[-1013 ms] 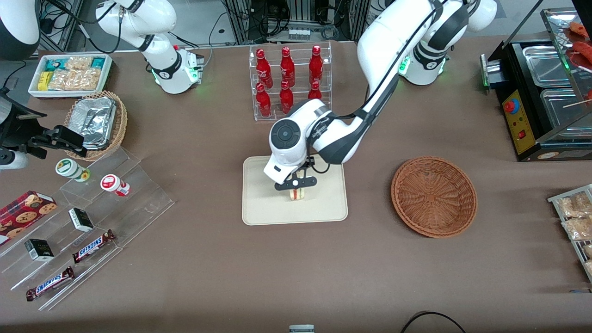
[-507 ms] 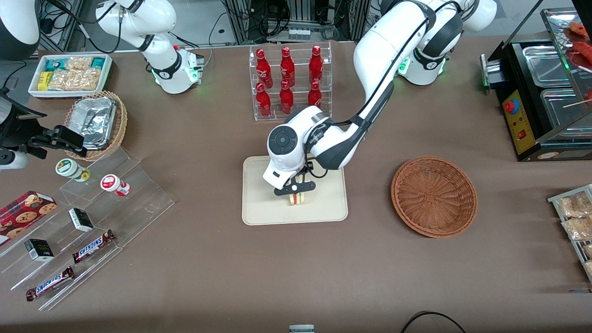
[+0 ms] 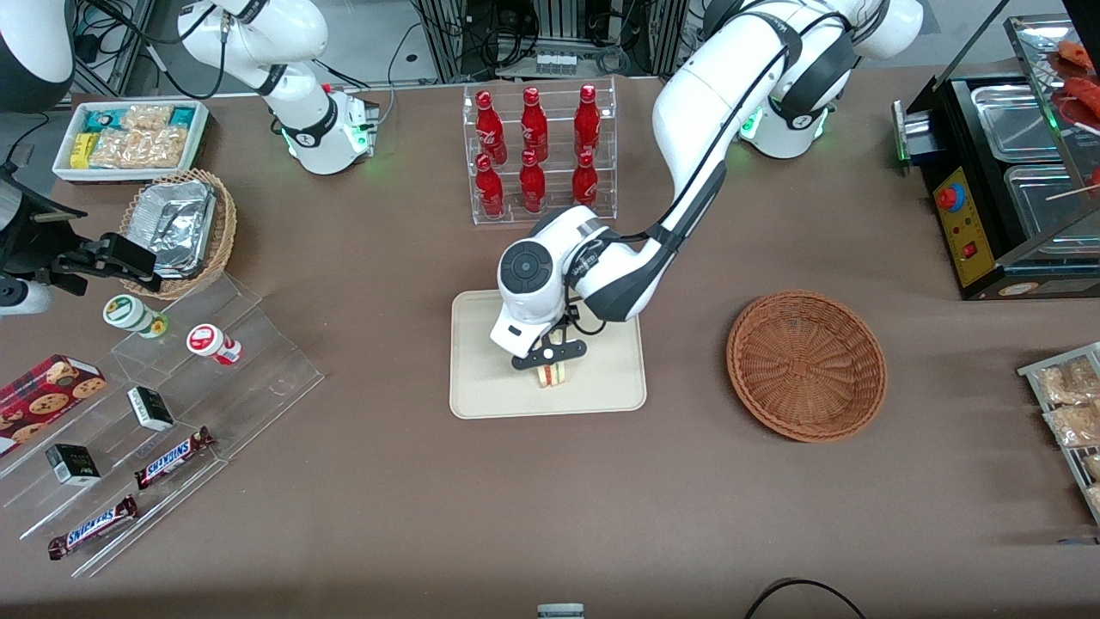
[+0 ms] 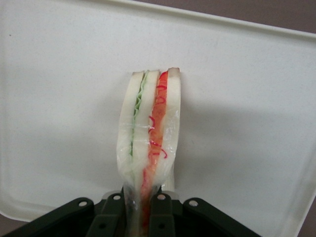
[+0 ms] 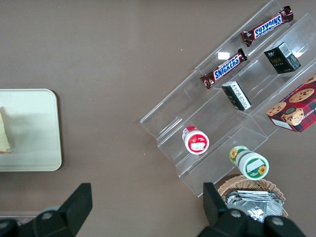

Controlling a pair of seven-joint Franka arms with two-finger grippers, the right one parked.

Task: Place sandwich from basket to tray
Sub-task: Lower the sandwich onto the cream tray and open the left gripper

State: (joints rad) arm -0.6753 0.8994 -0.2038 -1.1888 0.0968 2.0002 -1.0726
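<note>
We judge the task nearly done: the sandwich [image 3: 552,375] is out of the basket [image 3: 806,365] and over the tray [image 3: 481,378], near the centre of the front frame, with the basket sitting empty at centre right, well apart from the tray. The pincer [image 3: 550,359] is clamped on the sandwich, standing it on edge; in the wrist view the two black fingers [image 4: 112,217] pinch the wrapped wedge [image 4: 149,143] at one end, with the red, white and green layers running away from them over the cream tray surface [image 4: 64,98]. We cannot tell whether the sandwich's lower edge is already touching the tray or just above it. What is left, as we read it: let go and lift the arm clear. Compared with the frame half a second ago, the arm's wrist has shifted slightly lower in the front frame and the pincer bar and the sandwich have moved down together, with about as much of the wedge showing beneath it; we read that as a small descent toward the tray. A second ago the pincer was a touch higher again. Basket, tray and the red bottles [image 3: 533,155] on the bench [image 3: 387,499] have not moved.
</note>
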